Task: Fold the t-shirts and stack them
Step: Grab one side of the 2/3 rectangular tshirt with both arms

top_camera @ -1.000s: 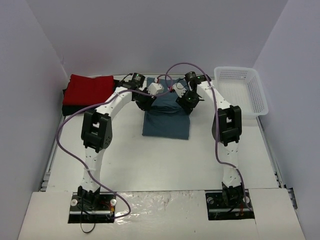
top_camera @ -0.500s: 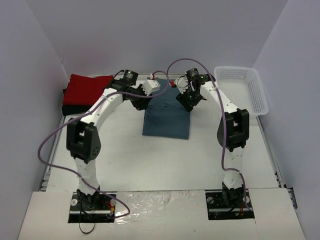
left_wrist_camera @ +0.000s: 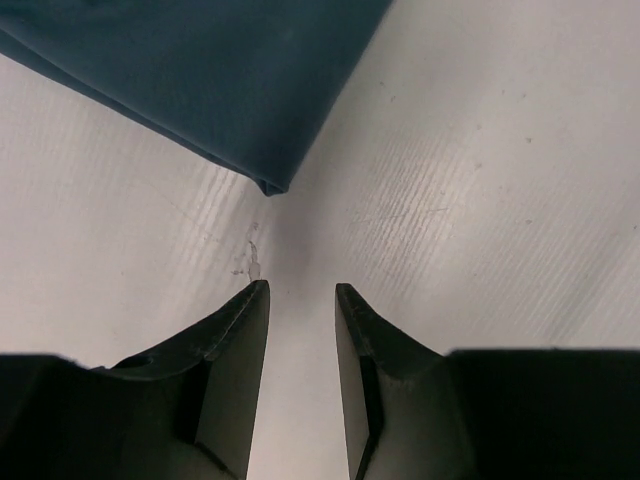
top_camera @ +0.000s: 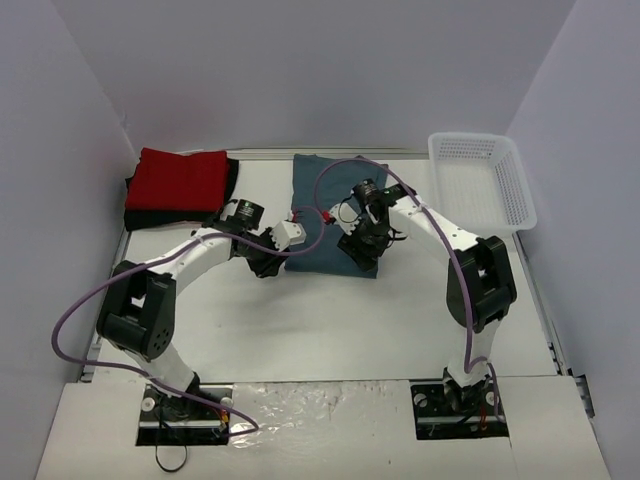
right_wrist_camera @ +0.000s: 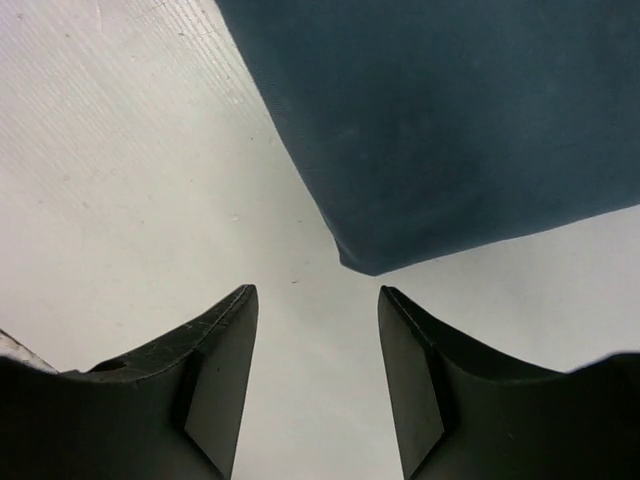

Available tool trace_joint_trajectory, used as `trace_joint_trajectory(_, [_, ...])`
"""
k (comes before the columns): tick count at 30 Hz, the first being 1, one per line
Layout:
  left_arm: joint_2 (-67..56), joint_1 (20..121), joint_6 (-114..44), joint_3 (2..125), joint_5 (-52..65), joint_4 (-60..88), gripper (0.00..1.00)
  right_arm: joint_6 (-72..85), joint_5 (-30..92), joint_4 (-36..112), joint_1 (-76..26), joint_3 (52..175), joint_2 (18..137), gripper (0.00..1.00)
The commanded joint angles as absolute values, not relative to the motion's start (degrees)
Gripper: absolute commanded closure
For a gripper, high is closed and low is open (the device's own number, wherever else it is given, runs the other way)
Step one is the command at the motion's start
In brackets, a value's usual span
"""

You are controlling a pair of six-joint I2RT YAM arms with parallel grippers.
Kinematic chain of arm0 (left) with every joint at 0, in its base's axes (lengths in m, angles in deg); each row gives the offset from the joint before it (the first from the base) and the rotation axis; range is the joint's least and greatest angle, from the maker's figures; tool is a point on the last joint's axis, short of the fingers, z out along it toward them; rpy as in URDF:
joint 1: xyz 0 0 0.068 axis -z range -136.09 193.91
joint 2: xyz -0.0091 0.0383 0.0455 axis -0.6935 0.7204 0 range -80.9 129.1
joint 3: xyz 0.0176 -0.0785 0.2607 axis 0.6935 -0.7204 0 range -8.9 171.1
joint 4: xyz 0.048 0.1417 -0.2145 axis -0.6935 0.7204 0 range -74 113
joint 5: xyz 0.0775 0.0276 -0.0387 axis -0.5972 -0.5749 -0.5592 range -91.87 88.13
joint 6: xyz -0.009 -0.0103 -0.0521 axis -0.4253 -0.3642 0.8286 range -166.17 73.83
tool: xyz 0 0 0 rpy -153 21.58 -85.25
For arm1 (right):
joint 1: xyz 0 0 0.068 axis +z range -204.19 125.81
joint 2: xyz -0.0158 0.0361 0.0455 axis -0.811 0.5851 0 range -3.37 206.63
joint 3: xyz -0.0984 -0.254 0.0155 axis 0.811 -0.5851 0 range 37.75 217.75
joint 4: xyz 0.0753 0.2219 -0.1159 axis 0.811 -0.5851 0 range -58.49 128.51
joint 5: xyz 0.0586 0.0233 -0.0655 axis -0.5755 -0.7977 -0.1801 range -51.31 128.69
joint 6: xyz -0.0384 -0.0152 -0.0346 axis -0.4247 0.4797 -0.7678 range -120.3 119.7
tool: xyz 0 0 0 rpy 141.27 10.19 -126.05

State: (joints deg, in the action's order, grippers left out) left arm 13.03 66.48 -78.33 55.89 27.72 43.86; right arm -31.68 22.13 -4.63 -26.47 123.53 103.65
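- well to the left of our left gripper [top_camera: 268,262], the red t-shirt [top_camera: 180,178] lies folded on the black t-shirt [top_camera: 133,192].
- our left gripper's jaws stand parted and empty, and a corner of the teal t-shirt [left_wrist_camera: 200,70] lies just ahead of the fingertips, not touching them.
- our right gripper [right_wrist_camera: 315,300] is likewise parted, holding nothing, with the teal t-shirt's other near corner just ahead of it.
- the white basket [top_camera: 520,200] sits well to its right.

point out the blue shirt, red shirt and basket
blue shirt [right_wrist_camera: 450,120]: right wrist view, flat top
red shirt [top_camera: 180,180]: top view, middle of top
basket [top_camera: 478,180]: top view, bare floor
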Motion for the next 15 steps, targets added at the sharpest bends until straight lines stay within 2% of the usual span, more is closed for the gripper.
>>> trace_joint_trajectory(1, [12.4,66.9,-77.1,55.9,28.0,35.5,0.69,-31.3,19.5,-4.8,-26.9,122.7,101.4,0.53])
trace_joint_trajectory(15, [20.9,66.9,-75.3,61.7,32.2,35.0,0.69,-31.7,23.7,-4.6,-27.6,121.0,106.7,0.55])
